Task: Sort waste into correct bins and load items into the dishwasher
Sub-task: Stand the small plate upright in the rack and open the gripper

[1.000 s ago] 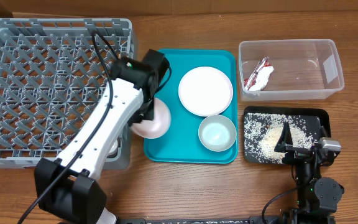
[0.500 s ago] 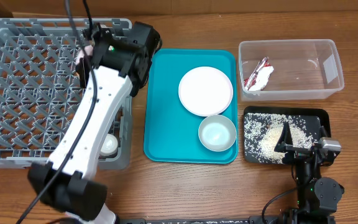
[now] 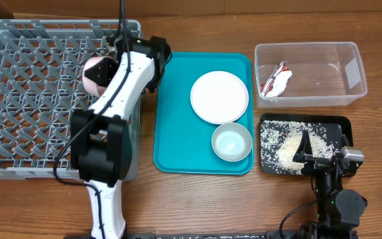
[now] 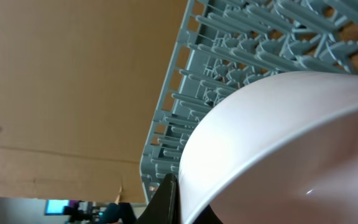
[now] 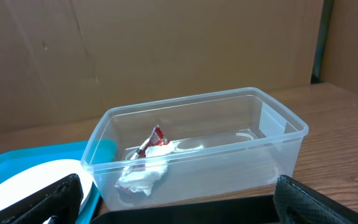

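Observation:
My left gripper [image 3: 113,65] is shut on the rim of a small white bowl [image 3: 98,73] and holds it tilted over the back right part of the grey dish rack [image 3: 18,99]. In the left wrist view the bowl [image 4: 278,149] fills the lower right of the frame, in front of the rack [image 4: 241,50]. A round white plate [image 3: 219,97] and a second small bowl [image 3: 231,142] sit on the teal tray [image 3: 178,133]. The red wrapper with tissue [image 3: 275,81] lies in the clear tub [image 3: 350,66]. Rice [image 3: 290,143] lies in the black tray [image 3: 337,126]. My right gripper [image 3: 322,156] is open and empty at the black tray's front edge. Cup and chopsticks are not visible.
The right wrist view shows the clear tub [image 5: 278,134] with the wrapper [image 5: 145,165], the black tray's rim [image 5: 185,214], and the teal tray [image 5: 17,162] with the plate [image 5: 30,180] at left. My left arm lies across the rack's right side. Bare wooden table lies in front.
My left arm has lifted the bowl from the teal tray's left edge and carried it up and left over the rack. The right arm has not moved.

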Motion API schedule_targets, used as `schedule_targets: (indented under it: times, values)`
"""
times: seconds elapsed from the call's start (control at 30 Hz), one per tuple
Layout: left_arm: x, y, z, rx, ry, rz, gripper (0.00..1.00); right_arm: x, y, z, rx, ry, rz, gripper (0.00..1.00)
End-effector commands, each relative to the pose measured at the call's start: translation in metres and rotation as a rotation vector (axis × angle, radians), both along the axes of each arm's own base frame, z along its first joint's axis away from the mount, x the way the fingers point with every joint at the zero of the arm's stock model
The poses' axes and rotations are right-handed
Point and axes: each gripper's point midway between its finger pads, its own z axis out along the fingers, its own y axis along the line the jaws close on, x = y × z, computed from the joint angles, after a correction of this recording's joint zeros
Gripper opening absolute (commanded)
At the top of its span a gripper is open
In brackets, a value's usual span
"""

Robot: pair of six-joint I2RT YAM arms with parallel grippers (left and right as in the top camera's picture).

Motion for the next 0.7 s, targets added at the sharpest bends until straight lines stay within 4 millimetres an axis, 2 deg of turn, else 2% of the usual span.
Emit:
schedule_targets:
  times: [0.0,0.13,0.4,0.6,0.67]
  values:
    - [0.008,0.000,-0.010,0.060,0.006,-0.007,0.06,0.000,-0.002,-0.002,0.006,-0.003,-0.009,1.00]
    - [0.009,-0.002,-0.015,0.067,0.024,-0.011,0.07,0.000,-0.002,-0.002,0.006,-0.003,-0.009,1.00]
    - [0.001,0.000,0.001,0.085,0.045,-0.010,0.04,0.000,-0.002,-0.002,0.006,-0.003,-0.009,1.00]
    - [-0.005,-0.002,-0.017,-0.027,0.025,0.034,0.04,0.000,-0.002,-0.002,0.006,-0.003,-0.009,1.00]
    - [-0.005,-0.002,-0.017,-0.026,0.028,0.033,0.09,0.000,-0.002,-0.002,0.006,-0.003,-0.009,1.00]
